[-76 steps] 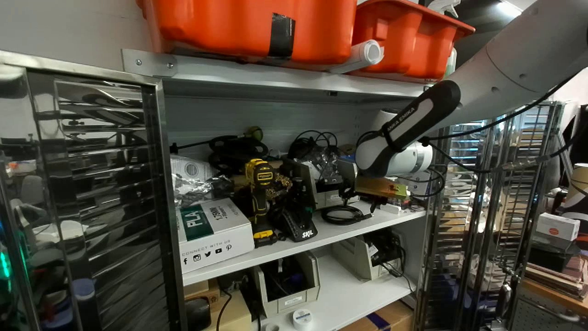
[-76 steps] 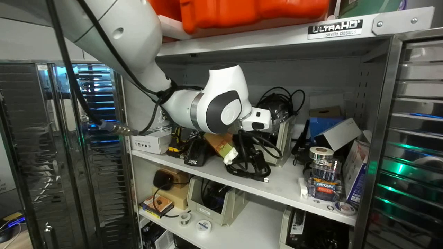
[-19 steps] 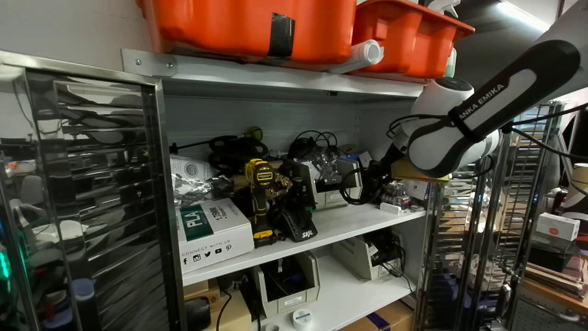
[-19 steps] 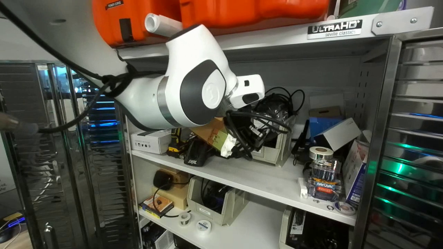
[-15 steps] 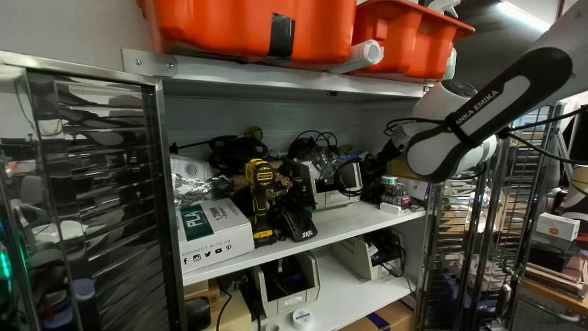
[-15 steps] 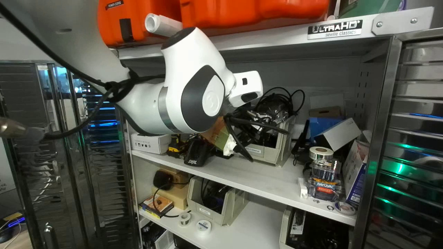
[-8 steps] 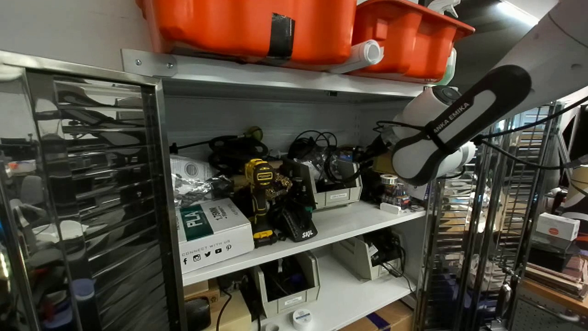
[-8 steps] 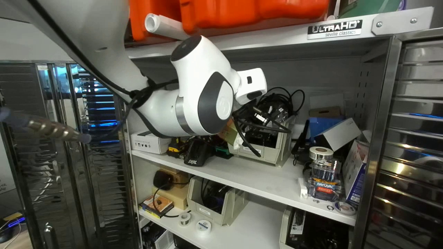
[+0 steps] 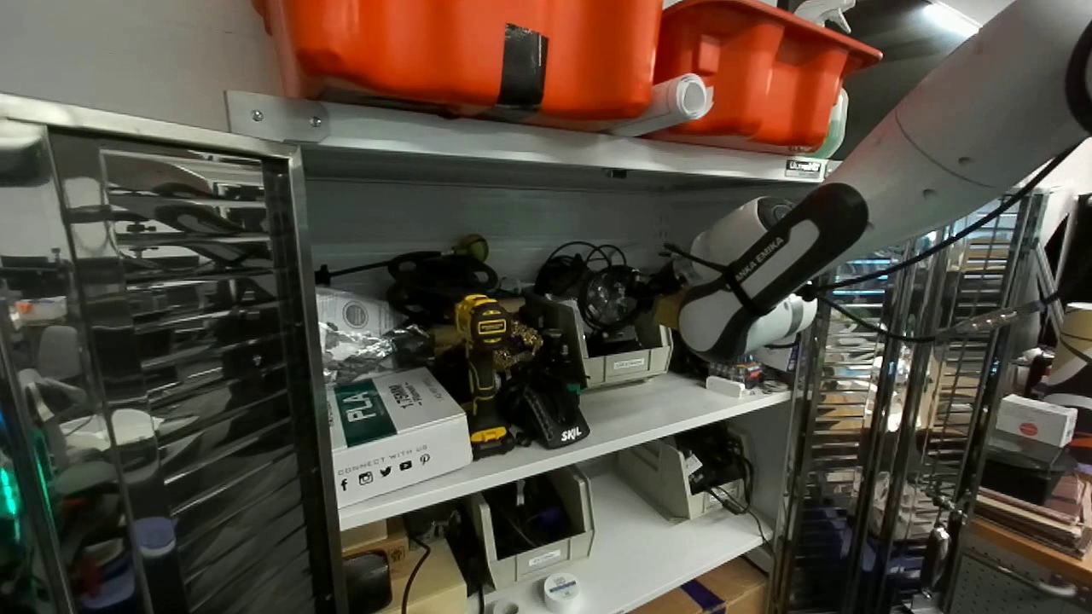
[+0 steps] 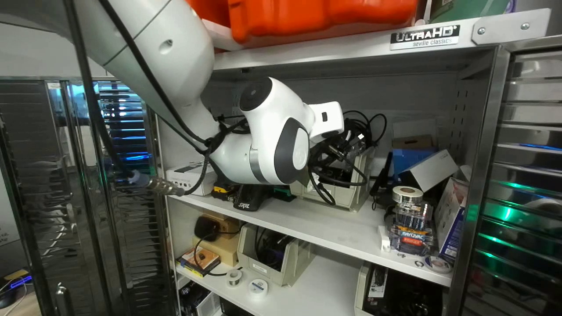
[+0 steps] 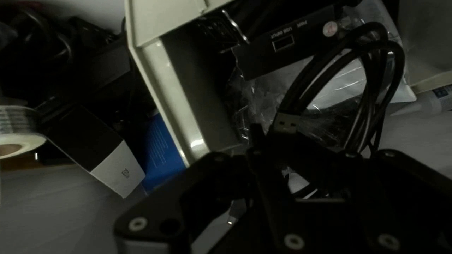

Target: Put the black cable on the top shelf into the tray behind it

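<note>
Black cable (image 10: 342, 182) hanging across front of tray (image 10: 344, 197).

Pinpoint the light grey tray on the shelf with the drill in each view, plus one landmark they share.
Exterior view: tray, just right of centre, left of the arm.
Exterior view: tray, right of centre, its front wall partly covered.
Wrist view: tray, upper middle, pale wall running off the top edge.
Shared landmark: the black cable, its loops overlapping the tray or its contents in all three.
</note>
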Robot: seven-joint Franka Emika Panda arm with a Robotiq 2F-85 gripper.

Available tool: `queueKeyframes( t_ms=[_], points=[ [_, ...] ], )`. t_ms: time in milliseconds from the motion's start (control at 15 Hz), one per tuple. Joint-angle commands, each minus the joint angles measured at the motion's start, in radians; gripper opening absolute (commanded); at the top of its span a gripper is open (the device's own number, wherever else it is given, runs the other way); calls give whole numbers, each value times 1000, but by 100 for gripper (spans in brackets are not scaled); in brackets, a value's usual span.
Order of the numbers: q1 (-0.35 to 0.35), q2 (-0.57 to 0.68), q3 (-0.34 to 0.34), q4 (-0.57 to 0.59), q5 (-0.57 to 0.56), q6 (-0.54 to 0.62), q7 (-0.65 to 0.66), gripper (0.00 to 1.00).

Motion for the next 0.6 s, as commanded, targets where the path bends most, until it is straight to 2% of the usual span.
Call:
queueKeyframes(
  t_ms=[0, 67, 267, 467, 533],
  points=[
    [-3, 83, 26, 129, 43, 42, 40, 12],
    [-46, 89, 106, 143, 165, 33, -86, 11],
    [-59, 107, 159, 170, 254, 5, -162, 10],
    [-60, 115, 170, 175, 298, -10, -238, 12],
    [-24, 120, 111, 174, 258, -10, -201, 15]
  ],
)
